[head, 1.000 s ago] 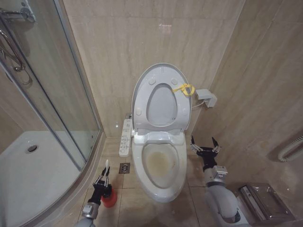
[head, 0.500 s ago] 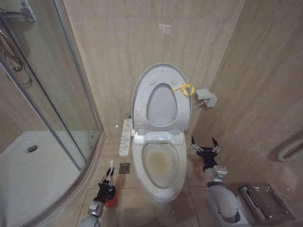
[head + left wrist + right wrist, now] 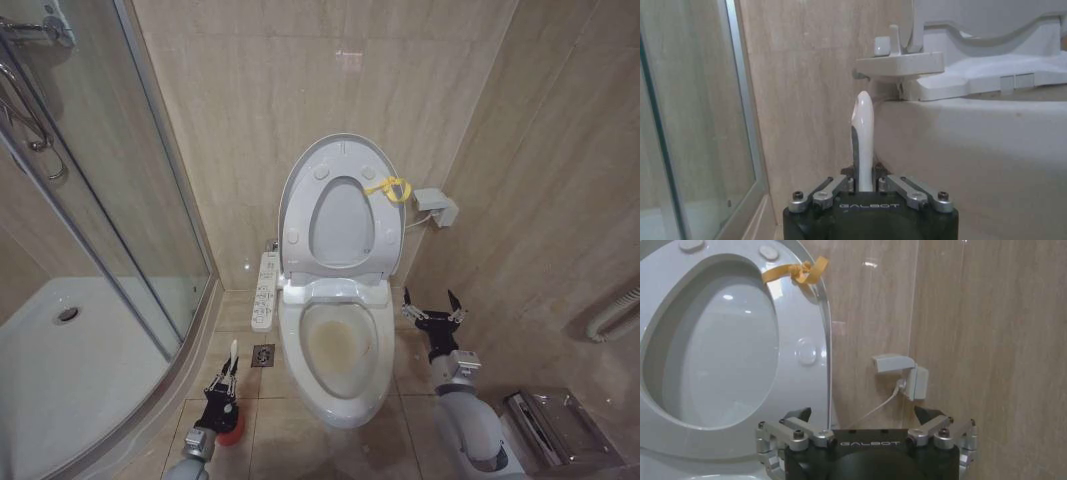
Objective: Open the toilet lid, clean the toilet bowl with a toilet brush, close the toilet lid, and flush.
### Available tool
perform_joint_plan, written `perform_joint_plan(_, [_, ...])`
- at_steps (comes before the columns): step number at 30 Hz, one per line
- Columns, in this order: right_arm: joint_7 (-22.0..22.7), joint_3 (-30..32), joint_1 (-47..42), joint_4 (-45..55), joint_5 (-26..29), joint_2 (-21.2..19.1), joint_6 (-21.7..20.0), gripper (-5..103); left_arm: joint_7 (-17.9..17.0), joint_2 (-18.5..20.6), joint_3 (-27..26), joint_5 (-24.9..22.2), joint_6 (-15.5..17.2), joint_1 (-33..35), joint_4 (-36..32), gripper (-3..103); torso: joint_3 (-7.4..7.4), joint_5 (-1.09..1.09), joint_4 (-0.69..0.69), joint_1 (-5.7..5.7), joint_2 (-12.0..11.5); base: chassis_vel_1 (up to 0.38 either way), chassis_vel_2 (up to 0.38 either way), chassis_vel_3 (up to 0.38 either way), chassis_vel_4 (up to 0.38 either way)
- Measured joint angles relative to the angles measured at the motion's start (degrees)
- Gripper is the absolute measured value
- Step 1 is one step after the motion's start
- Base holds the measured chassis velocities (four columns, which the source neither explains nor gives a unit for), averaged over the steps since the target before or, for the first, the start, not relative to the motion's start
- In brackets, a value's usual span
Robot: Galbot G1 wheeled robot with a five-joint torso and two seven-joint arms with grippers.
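Left pincer (image 3: 224, 385) grips toilet brush (image 3: 862, 145), head hidden; right pincer (image 3: 432, 308) spread.

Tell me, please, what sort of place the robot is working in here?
Most likely a small home or hotel bathroom: a white toilet with its lid raised stands against beige tiled walls, beside a glass shower enclosure.

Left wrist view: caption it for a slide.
Left gripper shut on the upright toilet brush handle beside the toilet bowl.
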Motion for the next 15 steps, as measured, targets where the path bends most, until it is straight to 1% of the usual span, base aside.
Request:
perform_joint_plan(9, [0.00,0.00,0.00,0.00,0.00,0.00,0.00,100,-0.01,0.51,-0.11,0.03,0.04,0.73,-1.40,16,0.00,0.00,0.00,0.00,0.00,0.000,0.000,0.000,0.000])
perform_joint_plan(15, [0.00,0.00,0.00,0.00,0.00,0.00,0.00,100,0.04,0.27,0.03,0.20,0.05,0.34,0.10,16,0.00,0.00,0.00,0.00,0.00,0.000,0.000,0.000,0.000])
